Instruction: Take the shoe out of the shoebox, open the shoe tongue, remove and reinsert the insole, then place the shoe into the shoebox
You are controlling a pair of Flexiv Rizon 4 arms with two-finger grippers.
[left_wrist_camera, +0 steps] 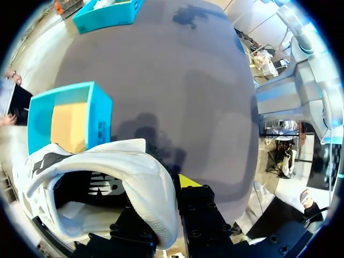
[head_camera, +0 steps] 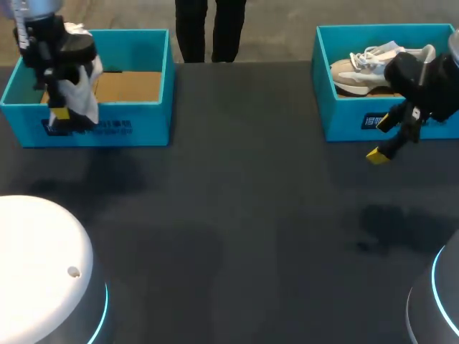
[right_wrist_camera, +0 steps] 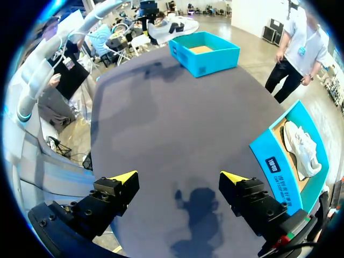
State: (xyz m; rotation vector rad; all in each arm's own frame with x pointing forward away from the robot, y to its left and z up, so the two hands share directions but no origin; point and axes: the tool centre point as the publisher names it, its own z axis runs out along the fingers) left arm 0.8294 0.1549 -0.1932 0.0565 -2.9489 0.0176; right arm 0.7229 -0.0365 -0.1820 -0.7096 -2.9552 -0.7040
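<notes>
Head view: left tool (head_camera: 63, 115) is clamped on the white shoe (head_camera: 82, 86), which hangs toe-down over the front wall of the left shoebox (head_camera: 143, 118). The shoe looks mostly out of the box. Right tool (head_camera: 384, 138) is spread open with nothing in it, hanging just in front of the right shoebox (head_camera: 344, 122), where a second shoe (head_camera: 366, 68) lies inside.

Left wrist view: the shoe's collar wall sits between the left tool's fingers and one yellow tip shows beside it. The grip is on the rim only, so judged a thin hold. The shoe opening faces the camera and the insole area is dark and hard to read.

Right wrist view: fingers wide apart over bare tabletop (right_wrist_camera: 177, 118), right shoebox beside them.

Step judged: taking the shoe out. To do it well:
- Raise until the toe clears the box wall before moving sideways.
- Go slowly so the shoe doesn't swing or slip.
- Set it sole-flat on the open tabletop toward the middle, opening up, within the right tool's reach for the tongue.
</notes>
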